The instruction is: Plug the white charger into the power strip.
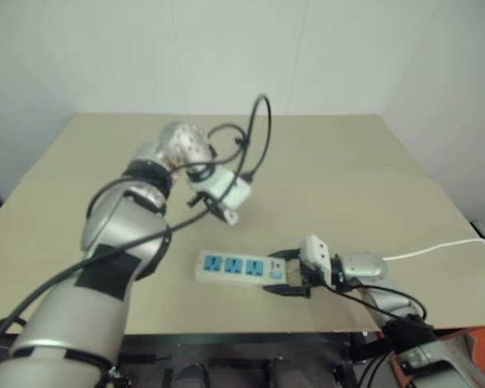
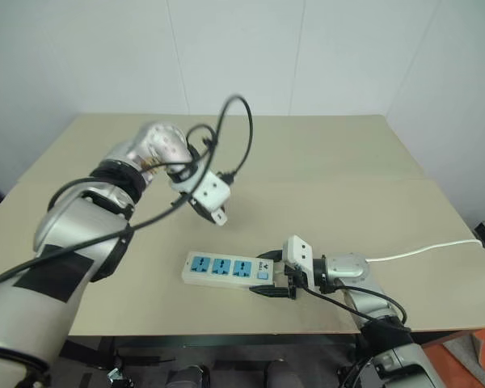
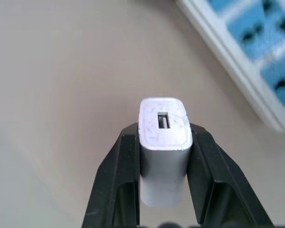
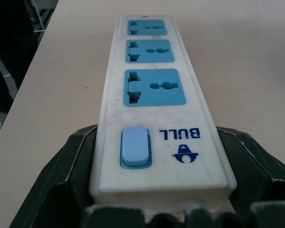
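The white charger (image 3: 164,156) is a small white block with a USB slot in its end face. My left gripper (image 3: 164,129) is shut on it, one black finger on each side. In the head views the left gripper (image 1: 226,212) hangs above the table, up and to the left of the power strip (image 1: 234,267). The strip lies flat near the table's front edge with three blue sockets and a blue switch facing up. My right gripper (image 4: 156,133) is shut on the strip's switch end, with a finger against each long side.
The tan table (image 1: 347,162) stretches back to a white wall. The strip's thin white cord (image 1: 436,246) runs off to the right edge. A black cable (image 1: 259,137) loops above my left wrist. The table's front edge lies just below the strip.
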Controlling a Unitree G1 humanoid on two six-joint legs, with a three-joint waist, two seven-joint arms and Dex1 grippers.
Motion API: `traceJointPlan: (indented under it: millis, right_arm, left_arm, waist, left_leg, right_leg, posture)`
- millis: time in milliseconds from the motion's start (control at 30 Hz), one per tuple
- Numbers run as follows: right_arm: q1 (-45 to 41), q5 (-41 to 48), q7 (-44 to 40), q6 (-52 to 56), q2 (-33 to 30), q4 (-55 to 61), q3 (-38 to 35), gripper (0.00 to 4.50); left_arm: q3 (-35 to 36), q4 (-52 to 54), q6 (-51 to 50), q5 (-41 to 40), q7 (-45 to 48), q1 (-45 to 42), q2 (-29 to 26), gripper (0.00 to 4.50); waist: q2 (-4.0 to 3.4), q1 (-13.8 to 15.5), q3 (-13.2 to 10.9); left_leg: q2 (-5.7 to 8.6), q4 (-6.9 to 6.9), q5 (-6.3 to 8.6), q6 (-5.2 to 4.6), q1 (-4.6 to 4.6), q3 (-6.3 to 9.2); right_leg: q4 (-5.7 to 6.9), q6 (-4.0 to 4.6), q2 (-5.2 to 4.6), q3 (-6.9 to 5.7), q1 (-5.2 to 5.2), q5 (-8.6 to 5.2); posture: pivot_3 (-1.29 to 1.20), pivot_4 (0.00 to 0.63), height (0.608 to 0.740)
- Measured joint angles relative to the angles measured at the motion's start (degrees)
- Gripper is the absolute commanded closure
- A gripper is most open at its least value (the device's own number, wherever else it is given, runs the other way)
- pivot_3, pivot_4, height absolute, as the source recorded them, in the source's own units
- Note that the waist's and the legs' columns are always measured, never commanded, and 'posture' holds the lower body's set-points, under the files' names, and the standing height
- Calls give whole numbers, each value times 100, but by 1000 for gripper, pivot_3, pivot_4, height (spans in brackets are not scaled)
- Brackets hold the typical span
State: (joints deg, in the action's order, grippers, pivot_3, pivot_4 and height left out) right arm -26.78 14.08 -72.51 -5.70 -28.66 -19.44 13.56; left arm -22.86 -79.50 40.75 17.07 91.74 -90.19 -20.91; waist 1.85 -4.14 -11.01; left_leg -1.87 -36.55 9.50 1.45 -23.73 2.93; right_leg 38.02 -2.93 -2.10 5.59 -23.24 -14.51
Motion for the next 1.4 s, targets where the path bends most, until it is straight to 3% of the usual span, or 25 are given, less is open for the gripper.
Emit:
traceJointPlan:
  millis: [267,433,500,633,900,1167,1400]
  right_arm:
    - [-1017,-167,-729,-605,140,-1500,114,1088]
    - [-1338,-274,-807,-935,346,-2146,115,1088]
    - [-1402,-326,-790,-1060,457,-2337,101,1088]
    - [-1476,-383,-821,-1156,503,-2568,85,1088]
    - [-1533,-445,-831,-1302,585,-2749,58,1088]
    - [-1518,-487,-795,-1384,607,-2783,39,1088]
    - [-1500,-507,-736,-1386,621,-2782,37,1088]
  left_arm:
    - [170,1184,-2037,-3239,55,756,-723,3510]
    - [641,2205,-3769,-4856,58,1774,-960,3510]
    - [948,2852,-4149,-5245,52,2567,-1033,3510]
    - [1423,3674,-4655,-5348,-58,3864,-799,3510]
    - [1819,4690,-4960,-5187,-387,4635,-298,3510]
    - [1409,4574,-4568,-4167,-189,4683,-130,3510]
    - [1392,4448,-4505,-3908,-54,4576,-71,3510]
  waist:
    - [-2,-9,-1]
    - [-3,-59,1]
    - [-6,-130,3]
    - [-3,-142,5]
    - [2,-146,20]
    - [7,-149,34]
    - [8,-158,41]
  left_leg:
    - [-4,-3,0,0,5,5]
    - [-6,-4,0,0,34,4]
    - [-8,-3,0,0,60,7]
    - [-7,-4,0,1,93,9]
    - [-7,-6,0,2,109,9]
    - [-6,-6,0,2,111,9]
    - [-7,-5,0,2,113,9]
  right_leg:
    - [6,-2,0,-3,3,1]
    - [12,-1,1,-3,23,2]
    - [9,0,2,-5,53,1]
    - [5,1,1,-8,90,4]
    - [3,1,2,-6,104,7]
    - [2,1,4,-5,105,7]
    - [2,1,6,-2,105,7]
  posture:
    - [0,150,740]
    - [0,150,740]
    - [0,150,740]
    - [0,150,740]
    - [0,150,740]
    - [0,150,740]
    - [0,150,740]
